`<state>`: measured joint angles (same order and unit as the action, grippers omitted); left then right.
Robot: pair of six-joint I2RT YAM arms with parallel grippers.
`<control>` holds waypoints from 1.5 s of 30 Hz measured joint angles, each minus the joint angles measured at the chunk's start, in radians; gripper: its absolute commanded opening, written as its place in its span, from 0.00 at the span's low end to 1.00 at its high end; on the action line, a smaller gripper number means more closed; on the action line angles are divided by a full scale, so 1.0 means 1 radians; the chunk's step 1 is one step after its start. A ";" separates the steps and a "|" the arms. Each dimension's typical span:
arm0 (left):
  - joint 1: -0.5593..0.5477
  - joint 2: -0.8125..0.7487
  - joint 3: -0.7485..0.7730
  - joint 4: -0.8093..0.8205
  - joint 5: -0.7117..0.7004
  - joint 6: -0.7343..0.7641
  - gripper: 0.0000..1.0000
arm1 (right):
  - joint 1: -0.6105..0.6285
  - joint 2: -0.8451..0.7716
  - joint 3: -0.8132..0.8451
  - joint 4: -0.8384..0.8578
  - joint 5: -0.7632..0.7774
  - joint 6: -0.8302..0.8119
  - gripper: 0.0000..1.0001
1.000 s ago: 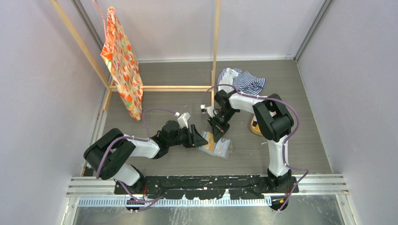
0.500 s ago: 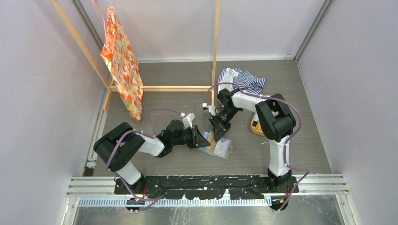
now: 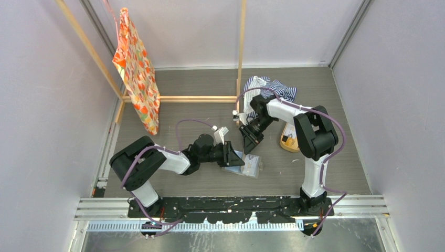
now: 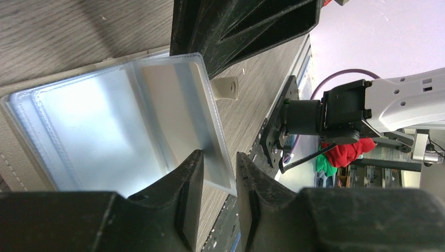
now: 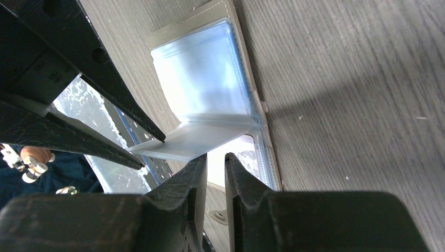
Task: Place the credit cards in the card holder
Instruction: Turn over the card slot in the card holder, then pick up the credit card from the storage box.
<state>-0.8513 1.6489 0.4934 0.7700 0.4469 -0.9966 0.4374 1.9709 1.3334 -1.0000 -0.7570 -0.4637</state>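
Note:
The card holder lies open on the table, clear plastic sleeves facing up and its snap tab sticking out. My left gripper is over its left half. Its jaws stand a small gap apart, with the corner of one lifted sleeve leaf between them. My right gripper hangs just behind the holder, jaws narrowly open with nothing in them, tips beside that leaf. A white printed card shows in the holder's right sleeve. A small dark shape on the tan tray is too small to tell.
A striped cloth lies at the back by a wooden frame post. A patterned orange cloth hangs on the frame at the left. Grey walls close in both sides. The oval tray sits right of the right gripper.
My left arm has reached rightward to the card holder's middle. The right gripper went from shut to narrowly open and shifted slightly right and back.

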 measured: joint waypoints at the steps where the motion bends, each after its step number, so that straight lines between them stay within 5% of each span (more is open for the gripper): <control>1: -0.002 0.001 0.003 -0.003 0.000 0.000 0.35 | 0.000 0.001 0.003 -0.005 0.000 -0.002 0.24; 24: -0.058 0.099 0.087 -0.034 -0.018 0.009 0.41 | -0.219 -0.119 0.036 -0.131 0.042 -0.159 0.26; 27: -0.059 0.034 0.087 -0.102 -0.058 0.054 0.44 | -0.269 -0.204 0.018 -0.106 0.041 -0.159 0.36; 32: -0.059 -0.232 0.089 -0.271 -0.172 0.227 0.69 | -0.387 -0.433 -0.070 0.020 0.054 -0.104 0.82; 36: -0.058 -0.421 0.077 -0.334 -0.288 0.382 0.99 | -0.490 -0.562 -0.141 0.119 0.059 -0.023 0.84; 45: -0.026 -0.609 0.014 -0.537 -0.456 0.521 1.00 | -0.571 -0.464 -0.220 0.247 0.233 0.182 0.82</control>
<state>-0.8772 1.0397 0.5079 0.2329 -0.0093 -0.4759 -0.1337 1.5070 1.1137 -0.7528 -0.5240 -0.2813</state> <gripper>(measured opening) 0.996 0.834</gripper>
